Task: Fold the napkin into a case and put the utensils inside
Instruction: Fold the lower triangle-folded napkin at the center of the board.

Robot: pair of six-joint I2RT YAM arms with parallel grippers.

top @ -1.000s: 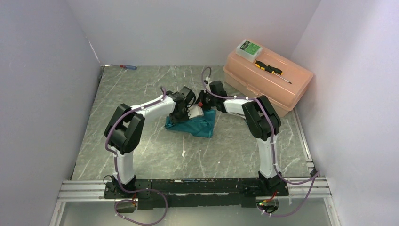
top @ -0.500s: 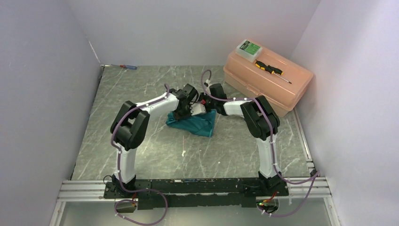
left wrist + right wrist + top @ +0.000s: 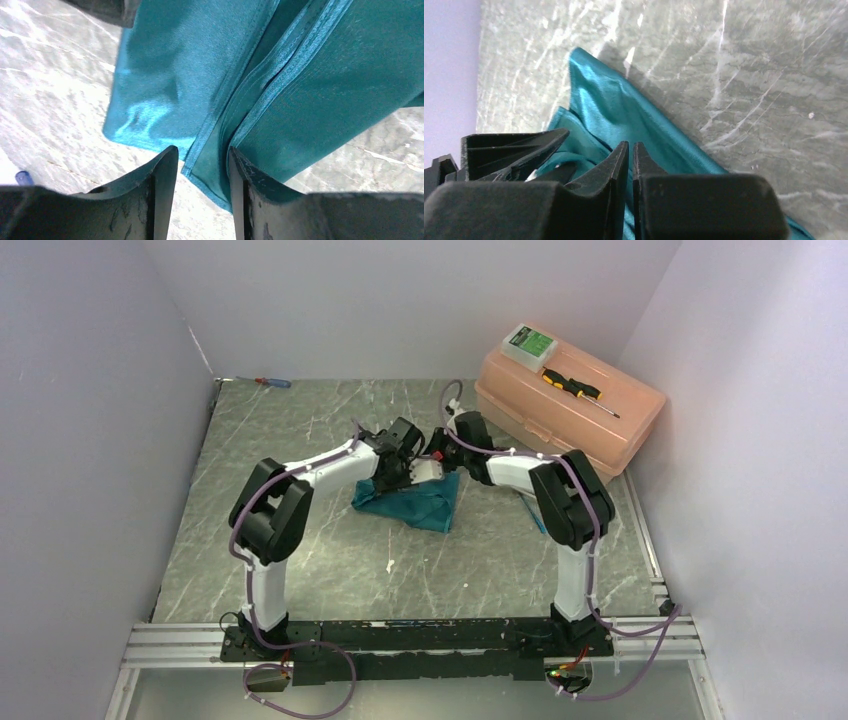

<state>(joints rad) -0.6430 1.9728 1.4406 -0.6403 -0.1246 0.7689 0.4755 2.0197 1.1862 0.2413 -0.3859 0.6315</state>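
Observation:
The teal napkin (image 3: 412, 504) lies partly folded in the middle of the table, its far right corner raised under both grippers. My left gripper (image 3: 402, 474) is open just above it. In the left wrist view several layered hems of the napkin (image 3: 260, 95) run into the gap between the spread fingers (image 3: 161, 172). My right gripper (image 3: 433, 468) faces the left one over the cloth (image 3: 614, 107). Its jaws stand a thin slit apart with nothing seen pinched at the tips. A small blue tip (image 3: 22, 176) on the table may belong to the utensils; the rest is out of view.
A peach toolbox (image 3: 590, 425) stands at the back right, with a yellow-and-black screwdriver (image 3: 572, 387) and a green-and-white box (image 3: 528, 343) on its lid. A red-and-blue screwdriver (image 3: 272, 382) lies at the back left corner. Walls close in three sides.
The left jaws have opened and let go of the napkin's hems. The right arm's elbow has swung to the right, and its jaws have parted a crack. The napkin stays put.

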